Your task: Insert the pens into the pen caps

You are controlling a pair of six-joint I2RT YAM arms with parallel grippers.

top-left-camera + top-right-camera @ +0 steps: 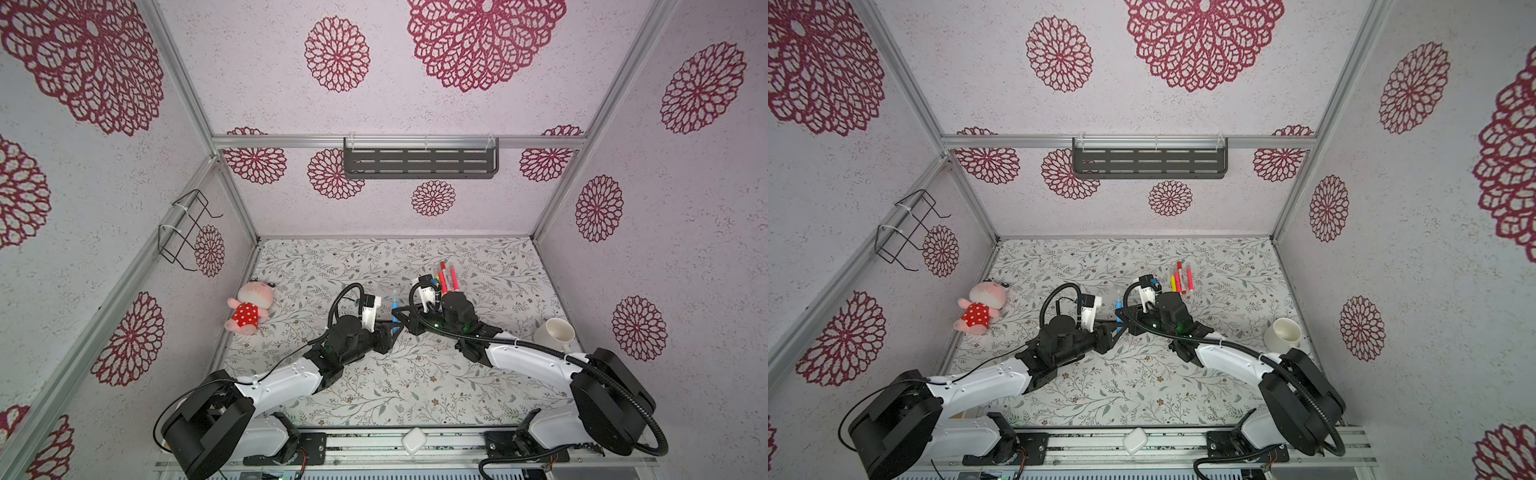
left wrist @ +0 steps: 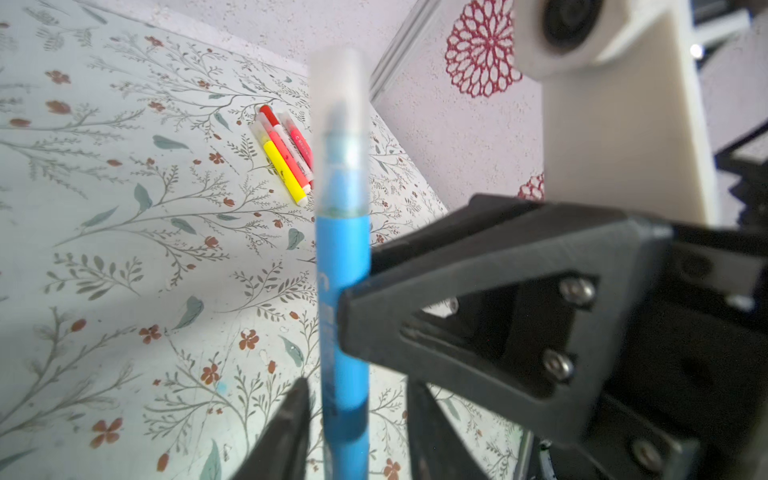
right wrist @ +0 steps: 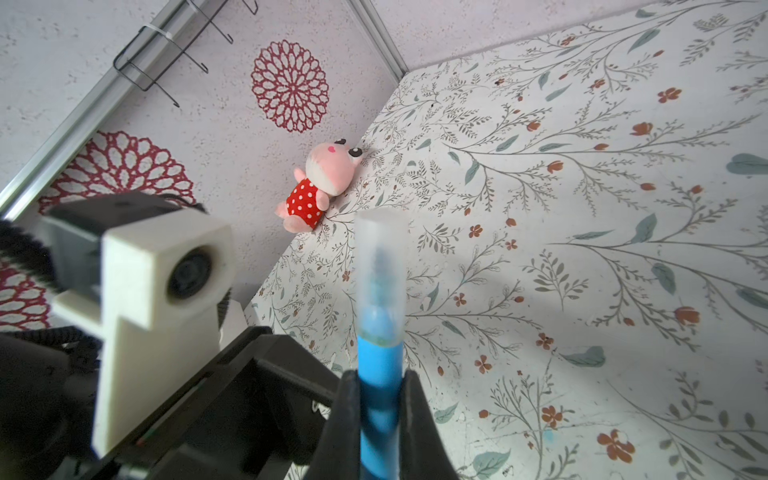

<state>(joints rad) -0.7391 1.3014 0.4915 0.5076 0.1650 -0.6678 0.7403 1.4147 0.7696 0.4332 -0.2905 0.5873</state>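
Clamping the barrel of a blue pen (image 3: 380, 357) between its two black fingers, the right claw (image 3: 380, 376) holds the marker near the middle of the table (image 1: 395, 386), with a frosted see-through cap (image 2: 338, 83) seated over the pen's tip. The left claw (image 2: 357, 384) stands released, its fingers spread to either side of the same barrel and a gap showing on both sides. A cluster of other pens (image 1: 446, 278), one yellow and the others pink and red, lies side by side on the table just beyond the right arm's wrist, toward the back wall. The tabletop is covered in a pale print of leafy sprigs and small red-brown flowers. The walls (image 1: 336, 54) are pale and textured, with large dark red flower medallions set in a silver metal frame. A white mug (image 1: 541, 337) sits near the table's right edge beside the right arm, its mouth showing only white inside. A dark slotted shelf (image 1: 419, 164) hangs on the back wall and a black wire rack (image 1: 185, 228) on the left wall. A pink plush toy (image 1: 249, 307) in a red spotted dress lies against the left wall.
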